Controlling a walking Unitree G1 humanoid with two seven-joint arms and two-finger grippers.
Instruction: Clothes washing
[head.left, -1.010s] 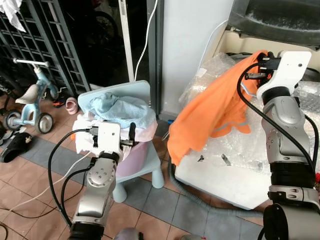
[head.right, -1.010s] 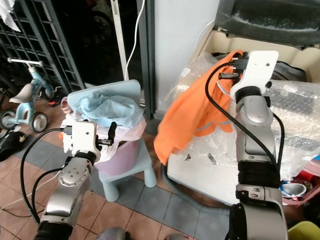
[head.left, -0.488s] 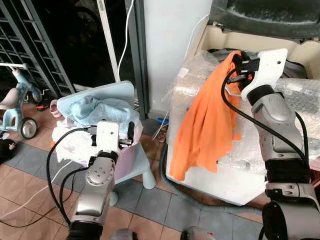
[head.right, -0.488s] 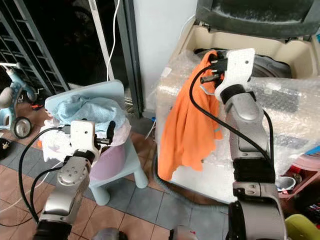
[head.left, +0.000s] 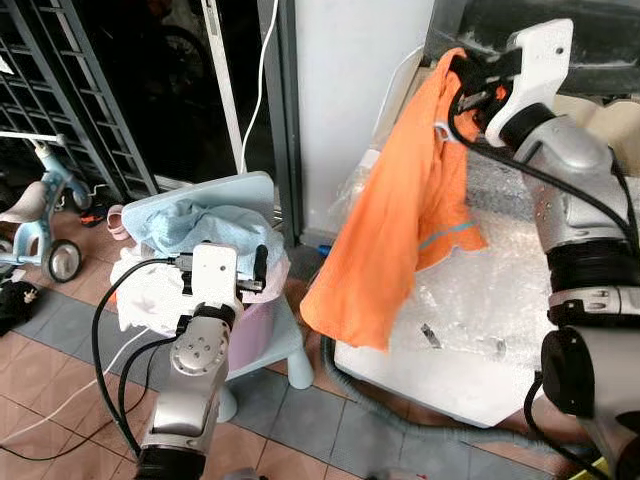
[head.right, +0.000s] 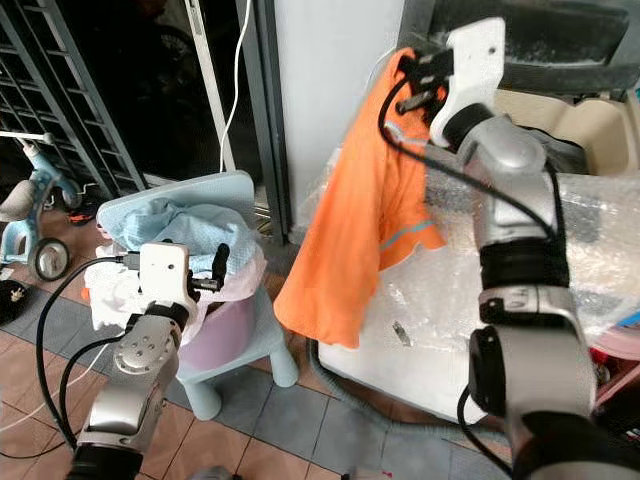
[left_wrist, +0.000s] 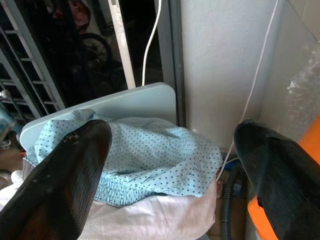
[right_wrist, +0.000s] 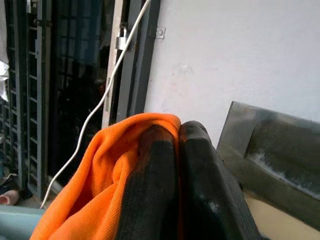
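Note:
An orange garment (head.left: 405, 220) hangs from my right gripper (head.left: 465, 72), which is shut on its top, high above the washing machine's left edge. In the right wrist view the two fingers (right_wrist: 165, 190) are pressed together with orange cloth (right_wrist: 100, 200) pinched beside them. The washing machine (head.left: 500, 330), wrapped in bubble wrap, stands at the right with its dark lid (head.right: 560, 40) raised. A pink laundry basket (head.left: 260, 320) heaped with light blue and white clothes (head.left: 215, 225) sits on a pale blue child's chair. My left gripper (head.left: 255, 270) is open just before that heap, holding nothing; its fingers (left_wrist: 65, 170) spread wide around the dotted blue cloth (left_wrist: 150, 155).
A grey drain hose (head.left: 400, 415) curls on the tiled floor by the machine. A small tricycle (head.left: 45, 215) and shoes stand at the left by a dark metal gate (head.left: 80, 90). A white cable (head.left: 262, 70) runs down the door frame.
My right gripper has lifted the orange garment higher, off the machine's top, so it now hangs freely. The camera has shifted; the left arm stays by the basket.

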